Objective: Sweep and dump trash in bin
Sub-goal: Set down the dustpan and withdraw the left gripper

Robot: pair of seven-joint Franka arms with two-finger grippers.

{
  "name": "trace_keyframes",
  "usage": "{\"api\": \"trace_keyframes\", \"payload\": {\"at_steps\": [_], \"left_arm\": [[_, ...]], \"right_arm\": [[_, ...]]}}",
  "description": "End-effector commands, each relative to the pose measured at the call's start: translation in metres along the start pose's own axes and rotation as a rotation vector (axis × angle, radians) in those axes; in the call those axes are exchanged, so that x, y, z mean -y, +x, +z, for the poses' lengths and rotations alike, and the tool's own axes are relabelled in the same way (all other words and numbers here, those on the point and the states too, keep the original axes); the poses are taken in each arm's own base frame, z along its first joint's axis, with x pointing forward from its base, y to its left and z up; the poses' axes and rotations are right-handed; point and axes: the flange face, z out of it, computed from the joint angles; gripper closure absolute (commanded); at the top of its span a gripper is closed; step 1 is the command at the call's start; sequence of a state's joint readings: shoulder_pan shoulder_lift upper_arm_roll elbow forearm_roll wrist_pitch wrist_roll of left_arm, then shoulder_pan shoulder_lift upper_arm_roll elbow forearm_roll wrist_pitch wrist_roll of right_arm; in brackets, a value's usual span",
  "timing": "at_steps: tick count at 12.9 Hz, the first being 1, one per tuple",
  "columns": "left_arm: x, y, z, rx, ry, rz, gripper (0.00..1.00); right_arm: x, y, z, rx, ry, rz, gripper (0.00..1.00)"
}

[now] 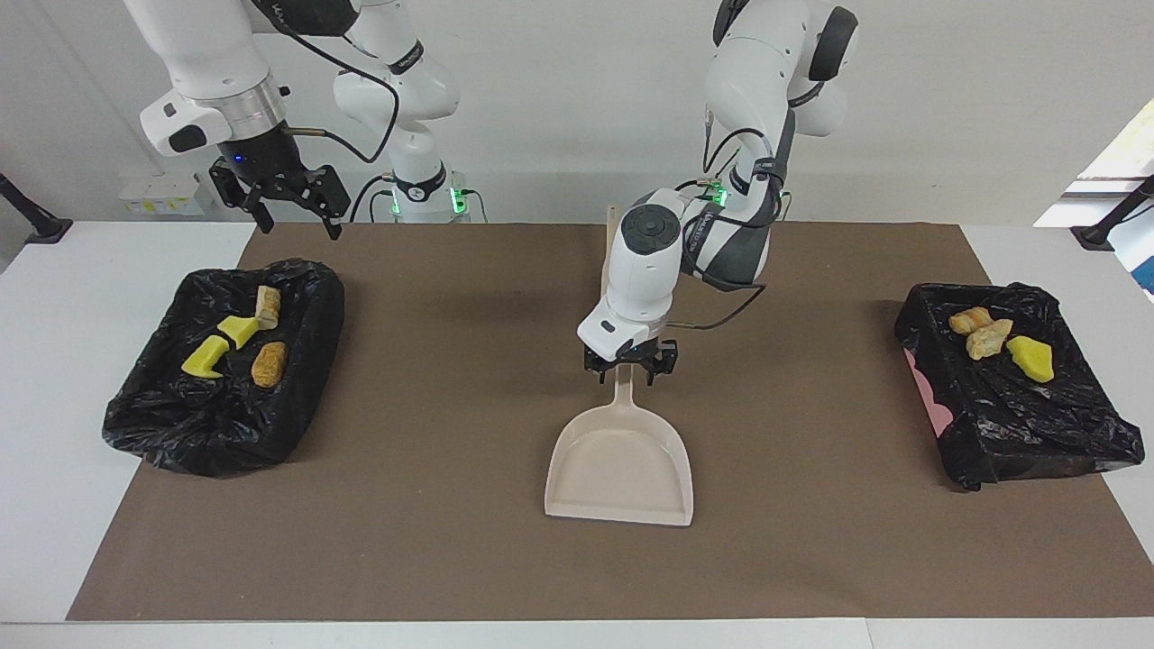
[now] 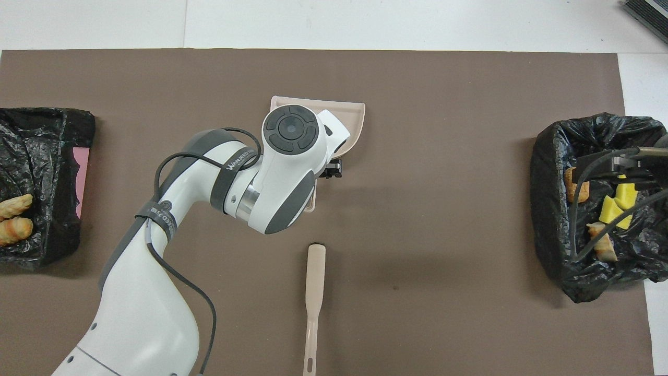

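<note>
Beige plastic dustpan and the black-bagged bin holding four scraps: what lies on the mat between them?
Nothing: the facing view shows only bare brown mat between the beige plastic dustpan and the black-bagged bin at the right arm's end.

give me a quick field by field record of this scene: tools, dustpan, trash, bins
left tool: open, straddling the dustpan handle
right tool: open, raised over the table edge by the bin at the right arm's end, waiting
dustpan: flat on the brown mat, empty, mid-table
brush handle: lying on the mat, nearer the robots than the dustpan
bin at right arm's end: black bag, two yellow chunks, two brown lumps
bin at left arm's end: black bag, one yellow chunk, two brown lumps
</note>
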State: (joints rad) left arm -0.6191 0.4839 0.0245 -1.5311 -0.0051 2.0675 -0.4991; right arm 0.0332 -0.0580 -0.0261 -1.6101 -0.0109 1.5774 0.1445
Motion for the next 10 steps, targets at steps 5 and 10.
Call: {"api": "trace_keyframes", "payload": {"at_steps": [5, 10], "left_arm": [[0.125, -0.012, -0.080, -0.010, 0.019, 0.032, 0.00], [0.221, -0.035, -0.177, 0.028, 0.026, 0.159, 0.00]], "right_arm": [[-0.003, -0.004, -0.002, 0.007, 0.018, -0.002, 0.00], [-0.003, -0.004, -0.002, 0.007, 0.018, -0.001, 0.00]]}}
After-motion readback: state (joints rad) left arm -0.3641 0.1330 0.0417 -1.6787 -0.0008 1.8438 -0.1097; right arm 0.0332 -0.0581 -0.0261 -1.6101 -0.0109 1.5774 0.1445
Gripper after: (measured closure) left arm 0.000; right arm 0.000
